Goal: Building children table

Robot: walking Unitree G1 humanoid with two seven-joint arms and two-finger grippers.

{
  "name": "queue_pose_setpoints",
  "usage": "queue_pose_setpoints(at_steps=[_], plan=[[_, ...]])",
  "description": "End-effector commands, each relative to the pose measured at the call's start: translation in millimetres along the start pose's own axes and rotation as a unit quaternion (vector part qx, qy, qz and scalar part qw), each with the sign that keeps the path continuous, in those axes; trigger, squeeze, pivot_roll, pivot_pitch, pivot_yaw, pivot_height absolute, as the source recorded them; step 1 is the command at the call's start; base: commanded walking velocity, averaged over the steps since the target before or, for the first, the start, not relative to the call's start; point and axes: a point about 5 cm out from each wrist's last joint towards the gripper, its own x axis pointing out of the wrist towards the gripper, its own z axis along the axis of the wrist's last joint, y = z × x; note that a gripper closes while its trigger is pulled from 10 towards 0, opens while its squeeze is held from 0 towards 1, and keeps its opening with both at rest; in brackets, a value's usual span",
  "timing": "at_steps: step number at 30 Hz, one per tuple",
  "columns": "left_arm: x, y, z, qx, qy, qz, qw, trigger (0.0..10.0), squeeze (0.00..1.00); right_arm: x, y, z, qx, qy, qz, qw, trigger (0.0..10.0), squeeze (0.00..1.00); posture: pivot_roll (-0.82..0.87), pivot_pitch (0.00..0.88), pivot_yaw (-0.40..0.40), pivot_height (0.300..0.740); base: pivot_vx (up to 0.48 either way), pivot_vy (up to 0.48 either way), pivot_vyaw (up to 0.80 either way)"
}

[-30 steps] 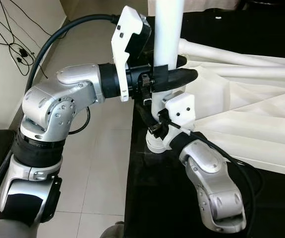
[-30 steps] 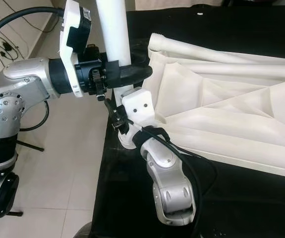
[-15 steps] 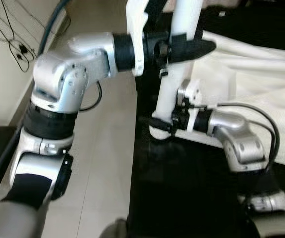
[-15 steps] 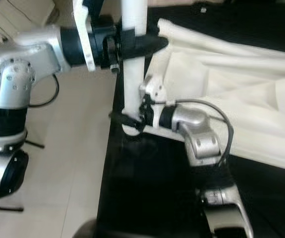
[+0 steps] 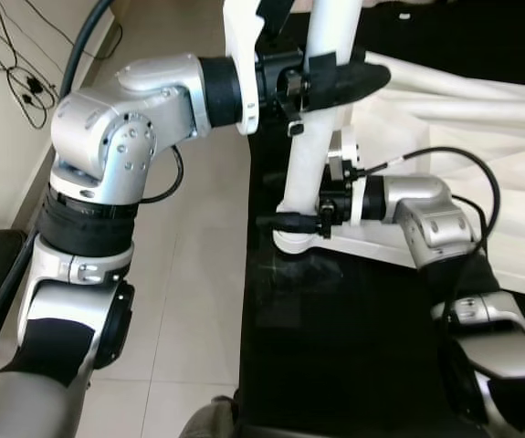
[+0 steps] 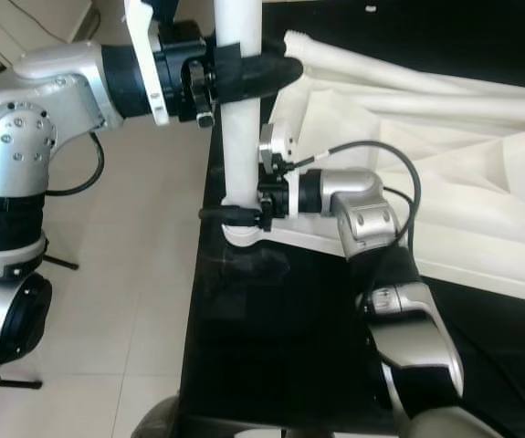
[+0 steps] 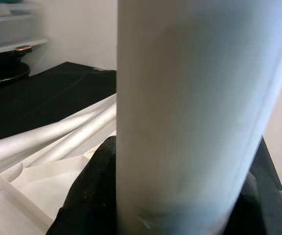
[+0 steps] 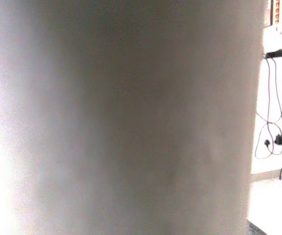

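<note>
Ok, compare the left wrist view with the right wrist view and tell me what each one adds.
The left wrist view adds the spare white legs lying on the upturned white tabletop over the black surface, plus a black finger of the left gripper against the leg. The right wrist view adds cables hanging down a pale wall. Both share the upright white table leg, pressed close to the lens; the right gripper clamps it lower down.

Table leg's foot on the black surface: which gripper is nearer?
Right. The right gripper clamps the white table leg just above its foot; the left gripper clamps the same leg well higher up.
</note>
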Motion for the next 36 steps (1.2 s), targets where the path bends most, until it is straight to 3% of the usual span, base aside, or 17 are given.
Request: queue_pose_setpoints(at_steps=[1, 6, 7, 8, 9, 19, 25, 36], plan=[[18.6, -25.7, 8.2, 0.000, -0.015, -0.099, 0.995, 0.0, 0.00, 26.0, 4.1, 3.5, -0.029, 0.023, 0.031, 0.999, 10.0, 0.00, 0.02, 0.287, 0.097, 0.740, 0.000, 0.000, 0.00], [18.9, -26.1, 8.7, 0.004, -0.013, -0.101, 0.995, 0.0, 0.00, 26.9, -2.4, -4.6, -0.029, 0.034, -0.019, 0.999, 10.0, 0.00, 0.02, 0.292, 0.100, 0.740, 0.000, 0.000, 0.00], [18.9, -25.8, 8.7, 0.008, -0.011, -0.100, 0.995, 4.0, 0.00, 26.8, -1.5, -6.7, -0.024, 0.032, -0.022, 0.999, 10.0, 0.00, 0.02, 0.292, 0.100, 0.740, 0.000, 0.000, 0.00], [18.9, -25.8, 8.7, 0.008, -0.011, -0.100, 0.995, 4.0, 0.00, 26.8, -1.5, -6.7, -0.024, 0.032, -0.022, 0.999, 10.0, 0.00, 0.02, 0.292, 0.100, 0.740, 0.000, 0.000, 0.00], [19.1, -25.6, 8.5, 0.012, -0.007, -0.100, 0.995, 10.0, 0.00, 26.6, -0.8, -8.3, -0.017, 0.026, -0.023, 0.999, 10.0, 0.00, 0.02, 0.292, 0.100, 0.740, 0.000, 0.000, 0.00], [19.5, -23.2, 7.6, 0.049, 0.001, -0.097, 0.994, 10.0, 0.00, 15.1, -4.5, -8.6, 0.020, -0.030, -0.030, 0.999, 10.0, 0.00, 0.02, 0.293, 0.103, 0.740, 0.000, 0.000, 0.00], [21.4, -19.2, 7.2, 0.071, -0.003, -0.085, 0.994, 10.0, 0.00, 6.4, -7.1, -15.7, 0.010, 0.001, -0.036, 0.999, 10.0, 0.00, 0.02, 0.293, 0.103, 0.740, 0.000, 0.000, 0.00], [21.9, -20.5, 8.1, 0.078, -0.011, -0.083, 0.993, 10.0, 0.00, -4.7, -17.9, -4.1, 0.012, -0.023, -0.060, 0.998, 10.0, 0.00, 0.01, 0.290, 0.101, 0.740, 0.000, 0.000, 0.00]])
